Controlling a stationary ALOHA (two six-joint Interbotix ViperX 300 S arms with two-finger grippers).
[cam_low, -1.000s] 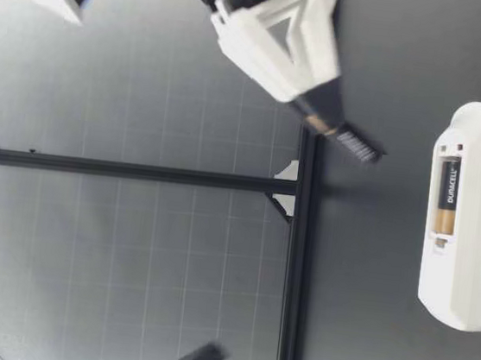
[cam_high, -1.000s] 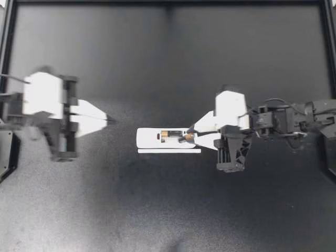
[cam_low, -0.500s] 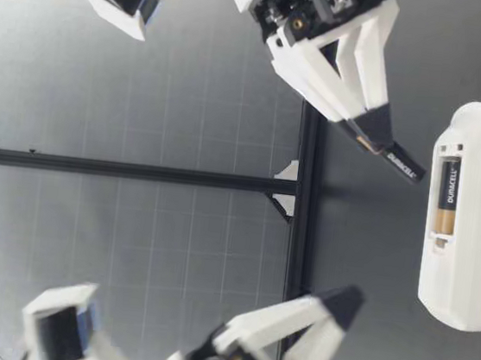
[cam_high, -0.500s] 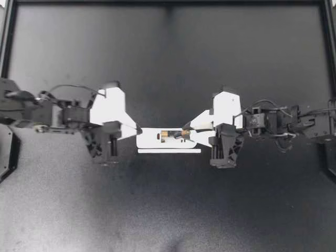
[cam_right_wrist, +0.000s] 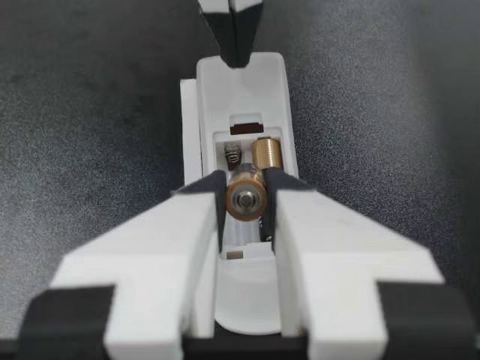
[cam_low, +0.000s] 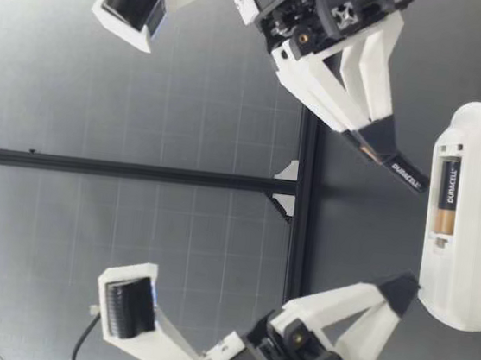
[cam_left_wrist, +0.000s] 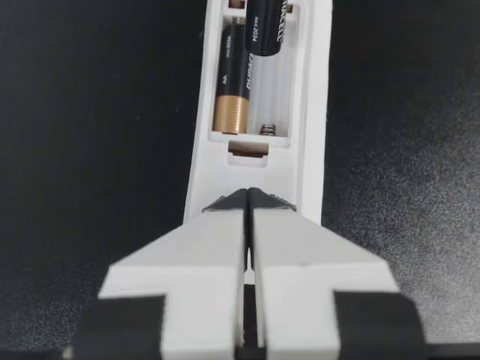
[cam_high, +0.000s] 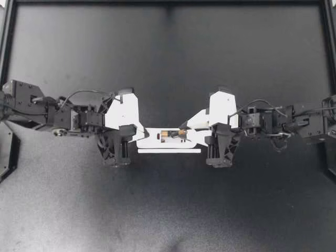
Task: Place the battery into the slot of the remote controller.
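Two batteries in view: one black-and-copper cylindrical battery (cam_high: 168,134) sits in the open compartment of the white plastic remote controller (cam_high: 149,140), which lies flat on the black table (cam_high: 168,63). The second battery (cam_low: 406,175) is pinched between the fingers of my right gripper (cam_high: 187,132), tilted, with its lower end just over the empty slot beside the seated one. The contact spring (cam_right_wrist: 234,152) is exposed there. Can't tell if the battery touches the remote. My left gripper (cam_high: 140,131) has its fingers pressed together on nothing, tips at the remote's opposite end, contact unclear. A thin white strip (cam_high: 169,151) lies just beside the remote.
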